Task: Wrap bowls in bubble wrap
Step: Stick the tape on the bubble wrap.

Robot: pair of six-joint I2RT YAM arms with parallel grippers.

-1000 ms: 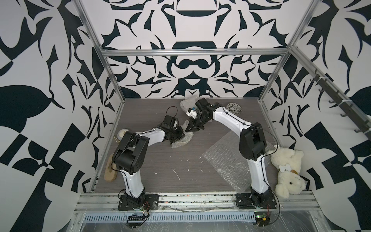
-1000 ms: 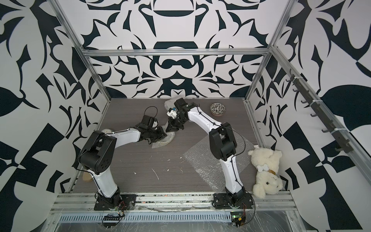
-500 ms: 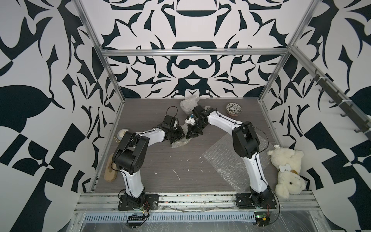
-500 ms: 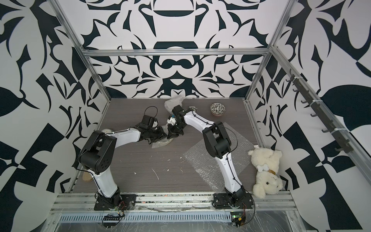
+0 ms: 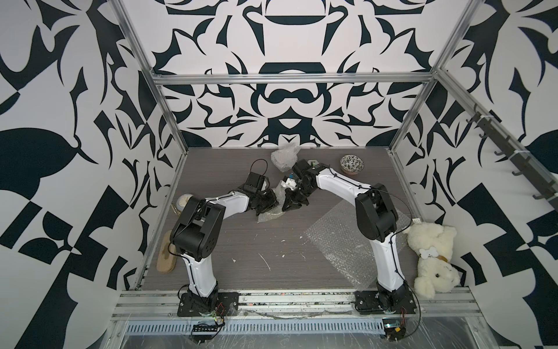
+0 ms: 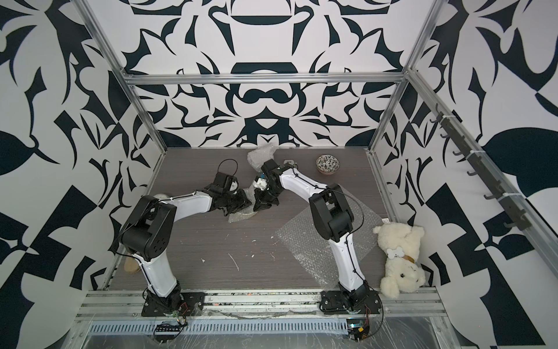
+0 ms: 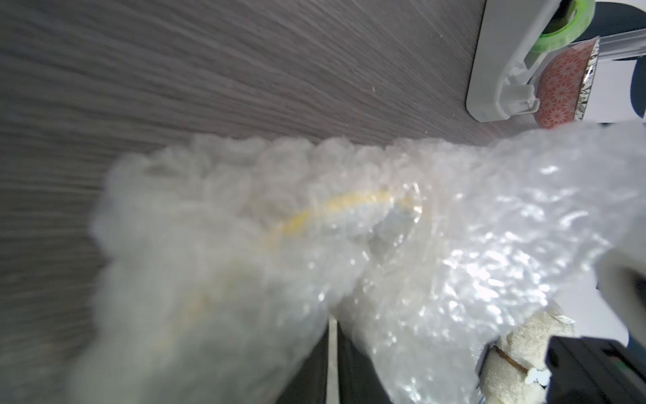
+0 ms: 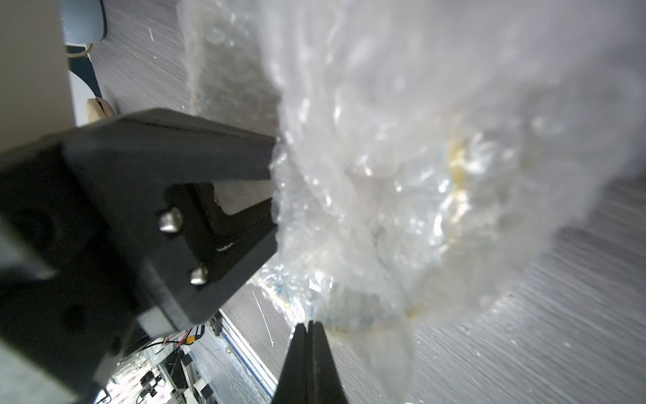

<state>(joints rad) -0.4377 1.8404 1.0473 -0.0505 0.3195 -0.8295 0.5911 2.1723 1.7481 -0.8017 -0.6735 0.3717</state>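
Right hand [image 5: 288, 207] has dropped closer to the left hand [image 5: 271, 208] over the last sec; the two now meet mid-desk at the bundle [image 5: 269, 215].

Nearest the arm bases, the bare desk [image 5: 241, 241] carries a few white scraps [image 5: 264, 261]. Bubble wrap piece 1 of 3, the flat sheet [image 5: 338, 241], lies near-right, partly under the right arm. A teddy bear [image 5: 433, 260] lies just beside it at the desk's right edge. A tan oval thing [image 5: 166, 253] sits at the left edge; can't tell what it is.

Mid-desk, piece 2 is the bundle: film bunched round the blue-yellow bowl [image 8: 454, 168], whose yellow rim shows thru the plastic in the left wrist view. The left hand pinches the bundle, fingers [image 8: 244, 157] sinking into the film. The right hand's fingers [image 8: 297, 356] are pressed together, tips touching the film's edge; can't tell if any film is caught btwn them. A pale round thing [image 5: 184, 200] sits behind the left arm, unclear what.

Far side: piece 3 is a crumpled wad [image 5: 283, 157] by the back wall, contents not visible. A tape dispenser [image 7: 507, 59] w/ a green roll stands near the floral bowl [image 5: 352, 164], which sits upright back-right w/ its patterned inside showing. So 2 bowls are plainly seen.
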